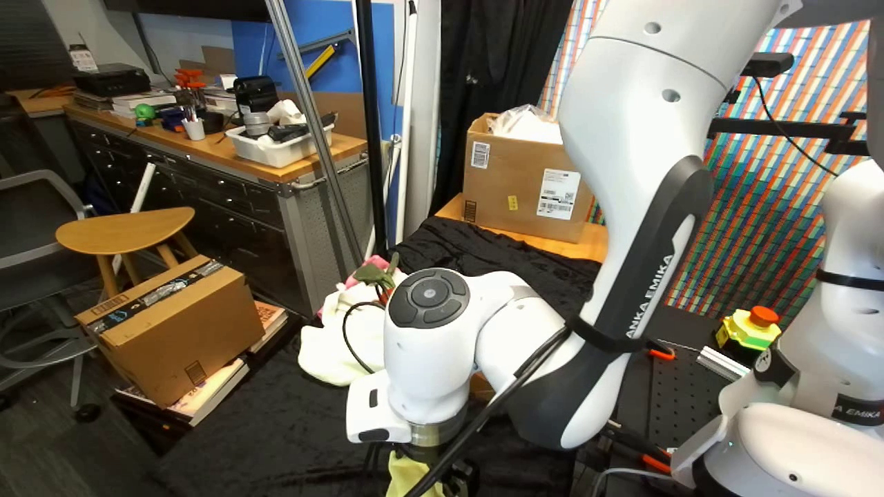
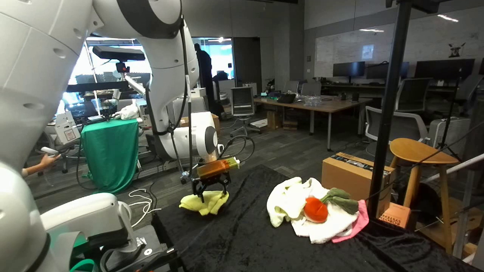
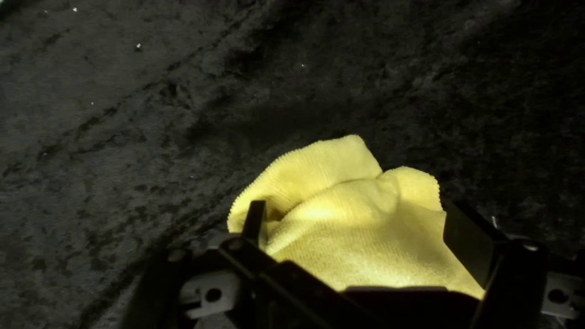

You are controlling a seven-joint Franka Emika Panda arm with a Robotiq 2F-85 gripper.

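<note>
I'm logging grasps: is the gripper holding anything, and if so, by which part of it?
Nothing seems to be held: the gripper is open, its fingers apart, with the bunched yellow cloth between them.

Room has grey walls [image 2: 278, 56], whiteboard [image 2: 340, 49], grey carpeted floor [image 2: 291, 147], wooden table [image 2: 332, 107], wooden stool [image 2: 419, 150], black-drawered workbench [image 1: 207, 188].

In an exterior view, a cloth [image 2: 208, 208] lies under the pincer [image 2: 214, 195] near the far-left edge of the worktop [image 2: 242, 230]; a fabric heap [image 2: 285, 200] is near the far-right edge, a box [image 2: 351, 173] and stool [image 2: 421, 151] beyond it.
</note>
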